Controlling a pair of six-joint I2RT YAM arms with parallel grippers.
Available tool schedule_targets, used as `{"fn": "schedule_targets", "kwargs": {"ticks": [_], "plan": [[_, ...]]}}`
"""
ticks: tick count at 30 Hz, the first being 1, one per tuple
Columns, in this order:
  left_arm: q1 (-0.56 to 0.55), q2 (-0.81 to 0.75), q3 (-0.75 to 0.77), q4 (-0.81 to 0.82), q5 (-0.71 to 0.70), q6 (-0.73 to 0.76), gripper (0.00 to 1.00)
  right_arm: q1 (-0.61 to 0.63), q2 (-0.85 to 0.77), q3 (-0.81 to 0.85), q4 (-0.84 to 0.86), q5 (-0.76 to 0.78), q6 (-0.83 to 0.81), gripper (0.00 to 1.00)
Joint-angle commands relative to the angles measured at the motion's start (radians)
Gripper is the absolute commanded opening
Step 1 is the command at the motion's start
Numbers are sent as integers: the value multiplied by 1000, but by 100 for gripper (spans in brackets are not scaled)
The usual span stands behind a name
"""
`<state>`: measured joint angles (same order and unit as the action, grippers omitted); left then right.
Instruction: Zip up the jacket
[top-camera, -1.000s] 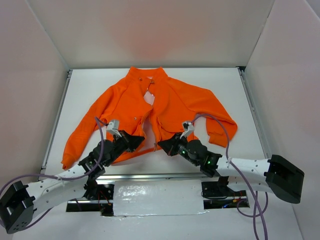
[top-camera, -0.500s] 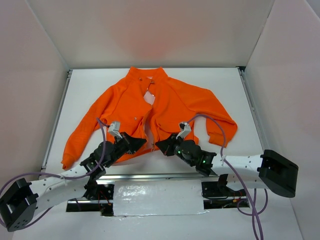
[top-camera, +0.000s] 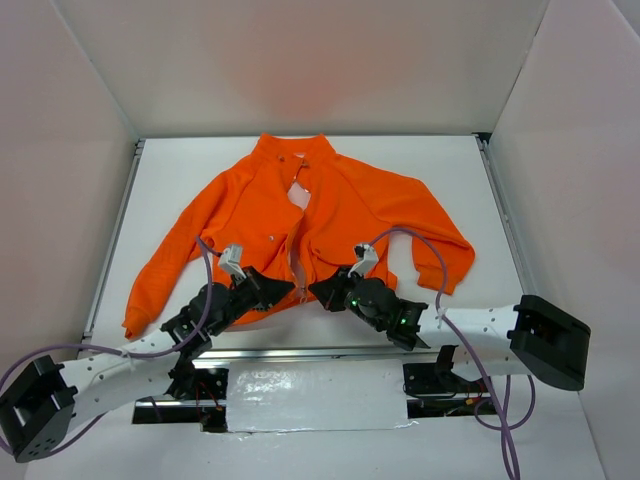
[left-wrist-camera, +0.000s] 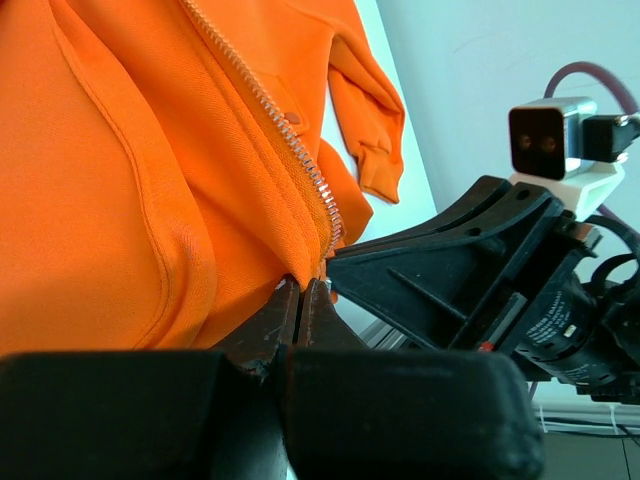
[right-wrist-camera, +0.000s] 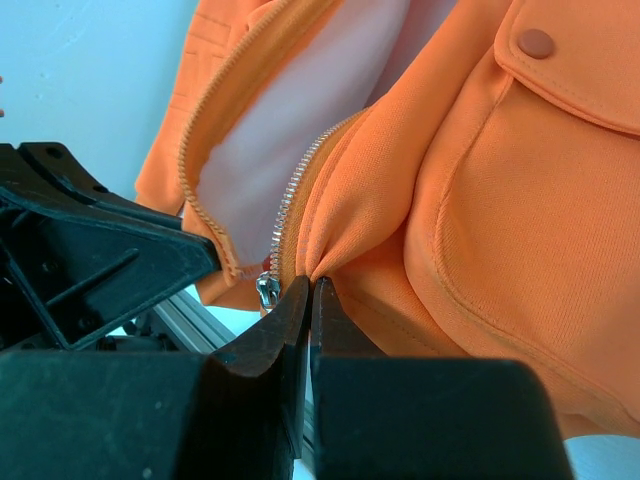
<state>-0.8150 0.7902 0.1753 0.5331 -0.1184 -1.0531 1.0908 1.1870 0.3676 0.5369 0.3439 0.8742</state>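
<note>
The orange jacket lies flat on the white table, collar far, front open, whitish lining showing. My left gripper is shut on the bottom hem of one front panel, right at the lower end of its pale zipper teeth. My right gripper is shut on a pinched fold of the other panel's hem, just beside the metal zipper slider. The two grippers nearly touch, nose to nose, at the jacket's near edge. A snap chest pocket shows above the right jaws.
A metal rail runs along the table's near edge just under both grippers. Pale walls enclose the table on the left, right and far sides. Purple cables loop over each wrist. The jacket's sleeves spread left and right.
The right arm has swung left, carrying its hem toward the left gripper; the left gripper edged right. The gap between the two lower front edges has narrowed.
</note>
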Motion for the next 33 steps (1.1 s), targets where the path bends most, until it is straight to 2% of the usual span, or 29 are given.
{"fn": "schedule_targets", "kwargs": {"ticks": [1, 10, 33], "plan": [[-7, 15, 4, 82, 31, -12, 0, 9, 6, 39, 9, 20, 3, 0], [-9, 29, -7, 113, 48, -18, 0, 9, 22, 51, -2, 33, 2, 0], [-9, 37, 20, 45, 37, 8, 0, 9, 8, 50, 6, 29, -6, 0]]}}
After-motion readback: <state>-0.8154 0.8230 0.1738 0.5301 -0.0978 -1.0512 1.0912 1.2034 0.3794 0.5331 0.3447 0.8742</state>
